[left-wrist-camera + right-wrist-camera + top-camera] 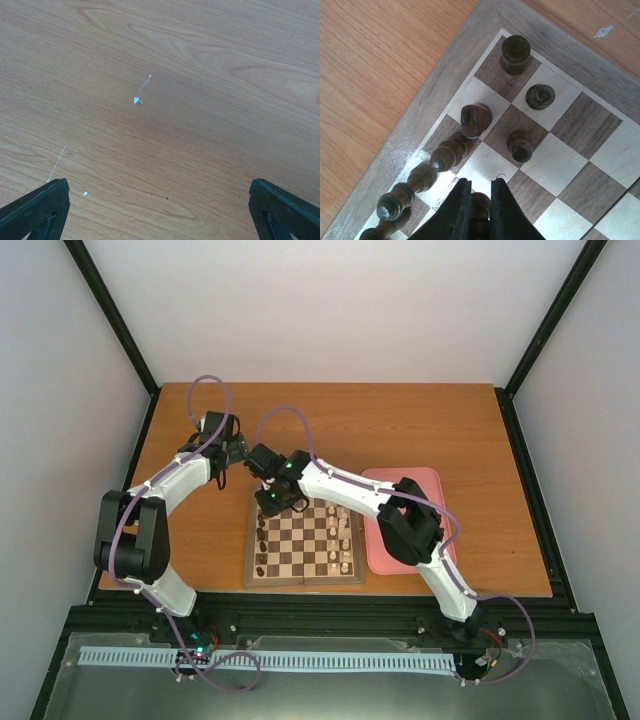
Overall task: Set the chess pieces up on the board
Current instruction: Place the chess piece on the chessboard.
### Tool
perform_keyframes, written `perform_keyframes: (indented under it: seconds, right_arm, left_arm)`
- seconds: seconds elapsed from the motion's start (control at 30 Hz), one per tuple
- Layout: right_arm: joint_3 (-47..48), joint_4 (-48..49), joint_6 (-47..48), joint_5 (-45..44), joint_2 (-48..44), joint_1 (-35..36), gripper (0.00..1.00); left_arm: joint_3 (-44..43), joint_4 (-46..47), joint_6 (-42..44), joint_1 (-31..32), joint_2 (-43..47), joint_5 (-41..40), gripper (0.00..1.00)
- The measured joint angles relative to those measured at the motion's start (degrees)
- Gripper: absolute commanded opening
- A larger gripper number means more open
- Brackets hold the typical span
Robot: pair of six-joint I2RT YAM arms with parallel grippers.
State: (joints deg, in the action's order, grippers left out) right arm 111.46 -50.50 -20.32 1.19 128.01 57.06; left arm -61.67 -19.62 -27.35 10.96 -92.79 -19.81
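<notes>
Dark brown chess pieces (475, 120) line the edge file of the board (305, 578). Only two pawns (520, 147) stand in the second file, so most appear left to place. Right hand (480, 187) is pinched narrow on a further dark piece (480, 205) there. Left hand (159, 187) hangs wide over bare surface (200, 75). Neighbours crowd the edge side; open room lies toward board centre.
</notes>
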Motion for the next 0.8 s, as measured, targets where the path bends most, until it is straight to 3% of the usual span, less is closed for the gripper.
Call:
perform_keyframes:
  seconds: [0.8]
  right_arm:
    - [0.8,0.3,0.2,0.5,3.2,0.4,0.06]
  left_arm:
    - [0.0,0.0,0.0,0.0,-0.5,0.0,1.00]
